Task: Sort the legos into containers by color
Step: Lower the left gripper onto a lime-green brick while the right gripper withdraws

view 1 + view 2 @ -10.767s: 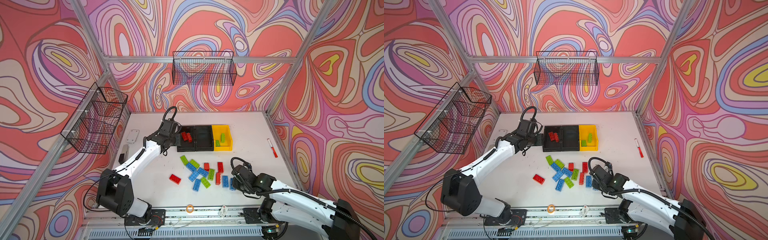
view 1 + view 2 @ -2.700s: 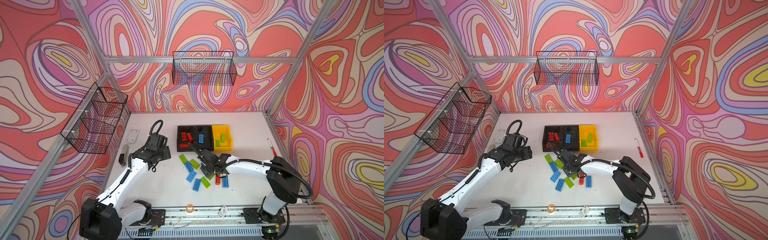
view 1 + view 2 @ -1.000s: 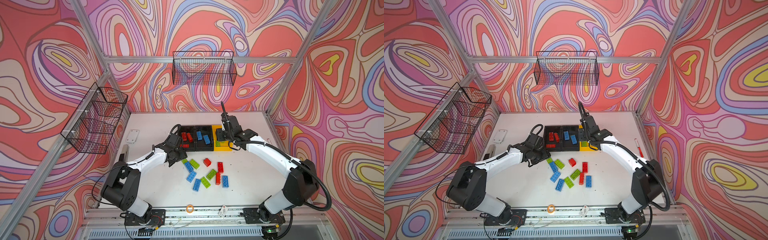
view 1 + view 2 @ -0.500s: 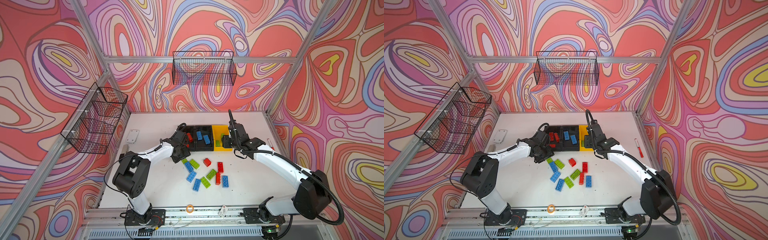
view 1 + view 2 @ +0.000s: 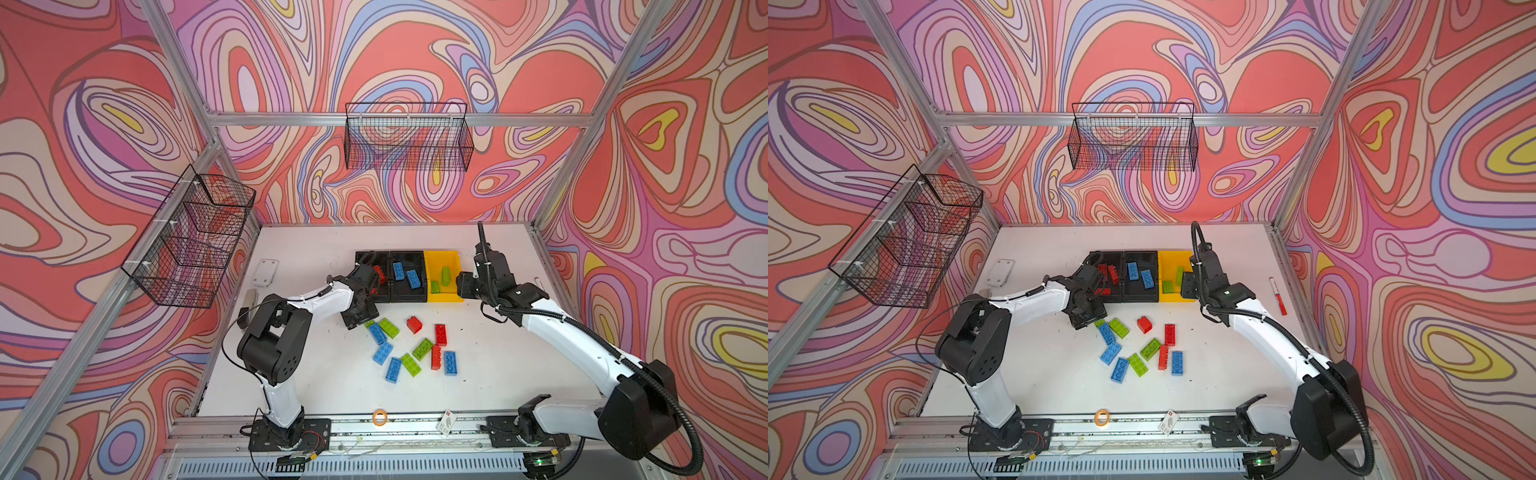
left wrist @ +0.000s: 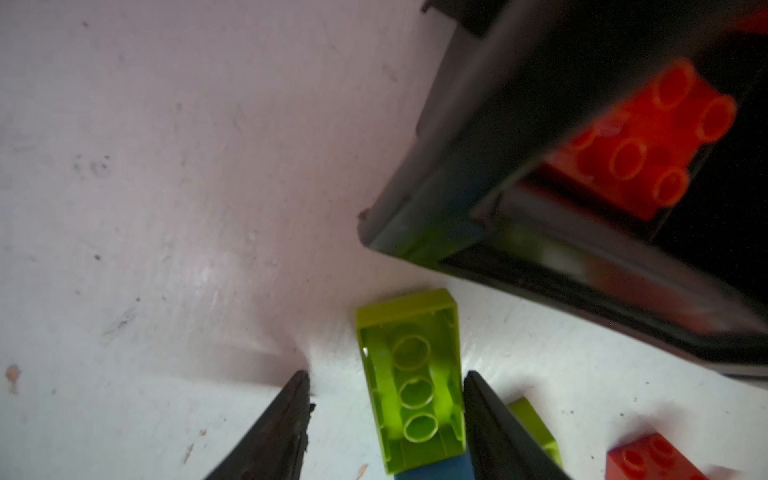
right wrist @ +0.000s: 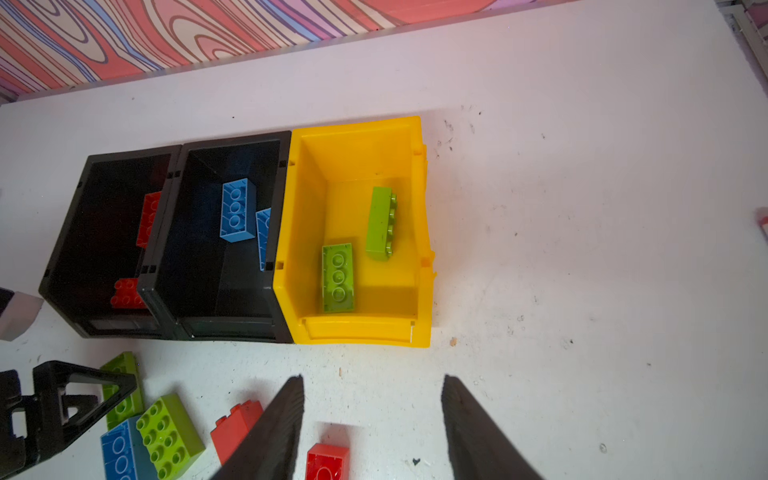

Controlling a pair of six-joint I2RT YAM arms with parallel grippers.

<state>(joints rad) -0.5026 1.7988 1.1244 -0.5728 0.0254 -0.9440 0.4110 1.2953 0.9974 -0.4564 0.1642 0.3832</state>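
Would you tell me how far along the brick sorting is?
Done: two green bricks in the yellow bin, two blue bricks in the middle black bin, red bricks in the end black bin. In hand: the left tool, open, straddles an upturned green brick; the right tool is empty. Left: roughly ten other loose bricks.

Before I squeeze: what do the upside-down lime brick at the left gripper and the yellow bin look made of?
Lime brick: looks like hard moulded plastic, glossy and slightly translucent; light glows through its hollow underside.
Yellow bin: probably rigid moulded plastic, smooth semi-gloss; thin walls with a notched rim.
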